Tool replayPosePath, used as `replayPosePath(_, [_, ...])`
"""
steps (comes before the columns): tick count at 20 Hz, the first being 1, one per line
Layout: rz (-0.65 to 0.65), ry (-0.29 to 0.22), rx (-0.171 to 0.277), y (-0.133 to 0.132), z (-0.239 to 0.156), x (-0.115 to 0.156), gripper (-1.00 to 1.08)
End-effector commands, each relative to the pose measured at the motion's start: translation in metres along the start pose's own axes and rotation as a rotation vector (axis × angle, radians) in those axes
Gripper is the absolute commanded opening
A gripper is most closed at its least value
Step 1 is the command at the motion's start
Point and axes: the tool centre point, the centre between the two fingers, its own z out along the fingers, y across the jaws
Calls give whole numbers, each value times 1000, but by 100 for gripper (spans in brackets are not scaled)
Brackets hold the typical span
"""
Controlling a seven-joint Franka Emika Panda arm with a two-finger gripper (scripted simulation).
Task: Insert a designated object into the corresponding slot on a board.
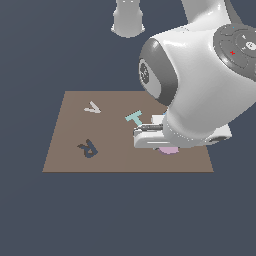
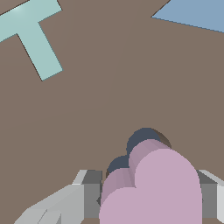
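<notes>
While the arm's bulk hides most of it in the exterior view, the pink heart fills the wrist view's lower centre: flat, pale pink, lobes toward the frame's upper left. It sits between the closed grey fingers, directly over the navy heart slot in the brown board. Teal T piece lies apart.

My claw hangs over the board, the heart piece between its fingers and right above the heart slot, partly covering it. Ahead of my claw on the board lie the T piece and the triangle, well apart.
</notes>
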Motion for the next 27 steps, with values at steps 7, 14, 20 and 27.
replayPosePath(7, [-98,0,0,2,0,5,-100])
replayPosePath(14, [-102,0,1,2,5,5,-100])
replayPosePath(20, [-104,0,2,2,10,6,100])
replayPosePath(27, [-104,0,2,2,10,6,100])
